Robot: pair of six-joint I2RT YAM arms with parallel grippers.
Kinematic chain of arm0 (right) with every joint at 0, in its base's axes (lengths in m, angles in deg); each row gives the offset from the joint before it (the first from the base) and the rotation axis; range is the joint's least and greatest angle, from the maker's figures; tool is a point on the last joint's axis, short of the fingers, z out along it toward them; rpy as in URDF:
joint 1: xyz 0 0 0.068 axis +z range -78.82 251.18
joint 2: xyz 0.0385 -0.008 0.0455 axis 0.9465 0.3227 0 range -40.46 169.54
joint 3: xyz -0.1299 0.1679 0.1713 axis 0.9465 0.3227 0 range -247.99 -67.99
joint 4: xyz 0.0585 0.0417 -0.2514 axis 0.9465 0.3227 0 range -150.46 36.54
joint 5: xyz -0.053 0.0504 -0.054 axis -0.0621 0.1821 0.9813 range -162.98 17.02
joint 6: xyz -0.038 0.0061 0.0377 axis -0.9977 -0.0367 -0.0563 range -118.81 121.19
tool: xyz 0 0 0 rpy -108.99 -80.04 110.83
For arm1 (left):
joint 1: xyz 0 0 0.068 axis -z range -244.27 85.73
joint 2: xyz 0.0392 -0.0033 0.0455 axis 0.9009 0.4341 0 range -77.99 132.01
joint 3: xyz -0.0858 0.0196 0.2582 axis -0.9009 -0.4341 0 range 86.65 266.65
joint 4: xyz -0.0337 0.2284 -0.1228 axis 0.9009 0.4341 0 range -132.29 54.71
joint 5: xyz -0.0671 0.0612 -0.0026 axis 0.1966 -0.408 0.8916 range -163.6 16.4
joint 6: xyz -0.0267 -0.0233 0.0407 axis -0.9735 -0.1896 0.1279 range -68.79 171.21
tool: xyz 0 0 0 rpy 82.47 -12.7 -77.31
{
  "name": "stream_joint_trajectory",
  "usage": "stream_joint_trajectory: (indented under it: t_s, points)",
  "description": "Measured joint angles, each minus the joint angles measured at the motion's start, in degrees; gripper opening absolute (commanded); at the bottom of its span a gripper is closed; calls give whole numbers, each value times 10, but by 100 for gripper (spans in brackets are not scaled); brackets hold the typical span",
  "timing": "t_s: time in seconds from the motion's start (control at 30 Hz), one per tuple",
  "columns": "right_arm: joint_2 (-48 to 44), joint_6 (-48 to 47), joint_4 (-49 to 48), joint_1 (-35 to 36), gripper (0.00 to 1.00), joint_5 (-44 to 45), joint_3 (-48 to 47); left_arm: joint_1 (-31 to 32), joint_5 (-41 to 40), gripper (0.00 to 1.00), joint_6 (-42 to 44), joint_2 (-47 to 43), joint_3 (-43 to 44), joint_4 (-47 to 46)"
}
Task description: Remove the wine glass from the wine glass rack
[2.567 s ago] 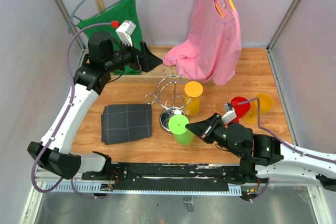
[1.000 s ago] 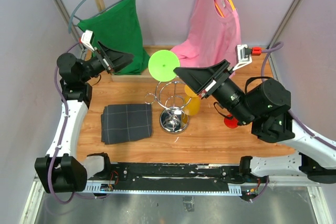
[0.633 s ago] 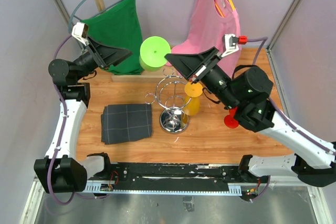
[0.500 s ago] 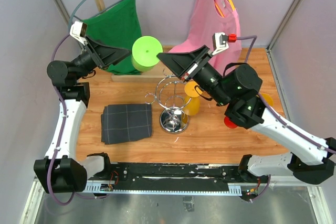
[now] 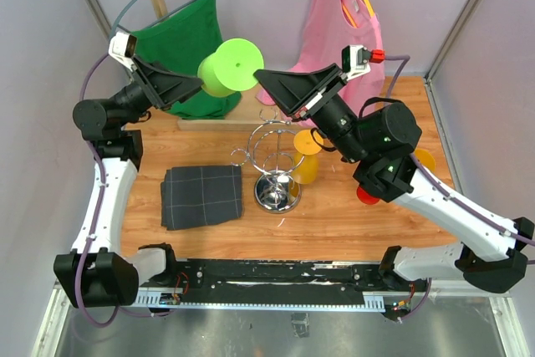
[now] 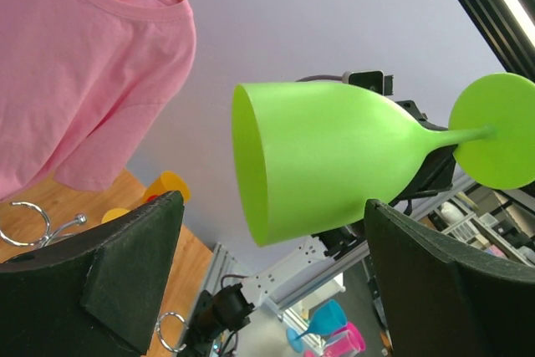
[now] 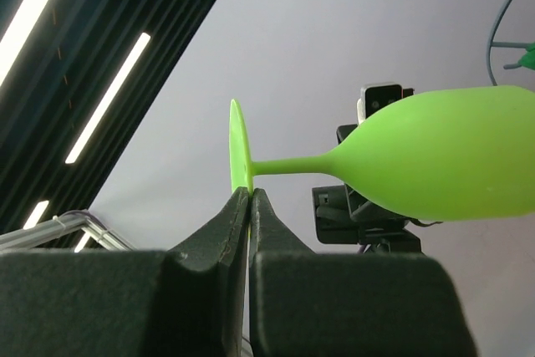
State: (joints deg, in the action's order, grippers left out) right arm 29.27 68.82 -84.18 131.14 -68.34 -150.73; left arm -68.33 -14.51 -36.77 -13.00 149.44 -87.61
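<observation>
Top external view: green wine glass (image 5: 227, 67) is off the wine glass rack (image 5: 274, 155), held sideways in the air above the desk (image 5: 334, 215). Right tool (image 5: 261, 79) is clenched on its foot. Left tool (image 5: 195, 84) is spread wide by the bowl with no grip, so probably only handover or set-down is left.

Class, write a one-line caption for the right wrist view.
Right tool shut on the foot of a lime-green wine glass held sideways.
</observation>
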Motion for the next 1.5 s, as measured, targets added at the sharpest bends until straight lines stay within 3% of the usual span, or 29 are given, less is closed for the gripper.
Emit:
stream_joint_trajectory:
  t_s: [0.63,1.3,1.5]
  points:
    - [19,57,-81,-19,1,-10,42,9,0,90,-12,0,41,-6]
    - [-16,156,-220,-85,1,-1,185,13,-1,62,-24,-3,103,6]
    - [4,188,-245,-105,1,-2,190,13,0,39,-26,-16,113,6]
